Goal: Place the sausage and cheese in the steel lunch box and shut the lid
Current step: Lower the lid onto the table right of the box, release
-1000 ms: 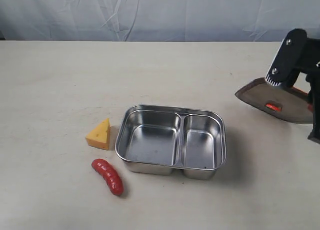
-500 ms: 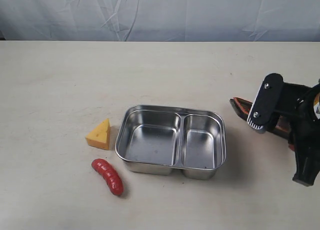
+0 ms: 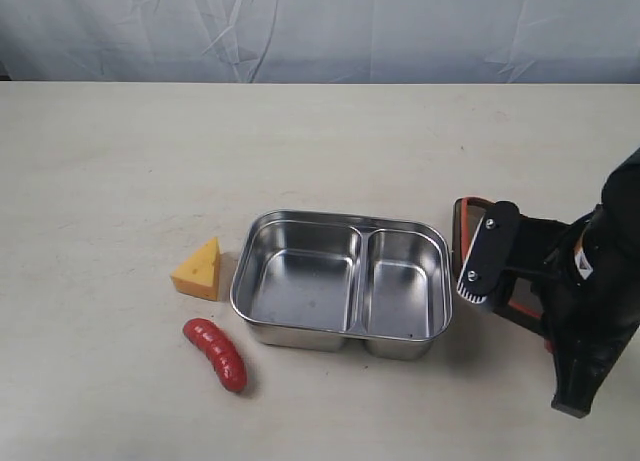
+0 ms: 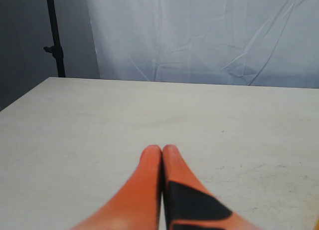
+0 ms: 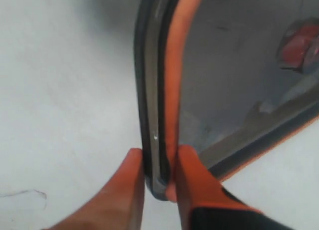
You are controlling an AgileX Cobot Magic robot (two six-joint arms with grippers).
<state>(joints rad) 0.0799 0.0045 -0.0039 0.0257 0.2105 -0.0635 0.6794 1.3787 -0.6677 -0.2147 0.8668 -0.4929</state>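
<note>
The steel lunch box (image 3: 345,219) lies open near the table's middle, and both compartments hold nothing. To its left are the yellow cheese (image 3: 198,270) and, nearer the front, the red sausage (image 3: 216,353). My right gripper (image 3: 480,266) (image 5: 158,166) is shut on the edge of the dark lid (image 3: 464,236) (image 5: 152,90). It holds the lid tilted, low beside the box's right end. The lid's orange seal rim (image 5: 172,80) faces one finger. My left gripper (image 4: 162,151) is shut on nothing above bare table, and the exterior view does not show it.
A pale cloth backdrop (image 3: 320,26) hangs behind the table's far edge. A dark stand pole (image 4: 56,35) rises beyond the table in the left wrist view. The right arm's black body (image 3: 600,301) fills the right front corner.
The right gripper has come down and leftward with the lid, from high at the right edge to low beside the box's right end. Box, cheese and sausage have not moved.
</note>
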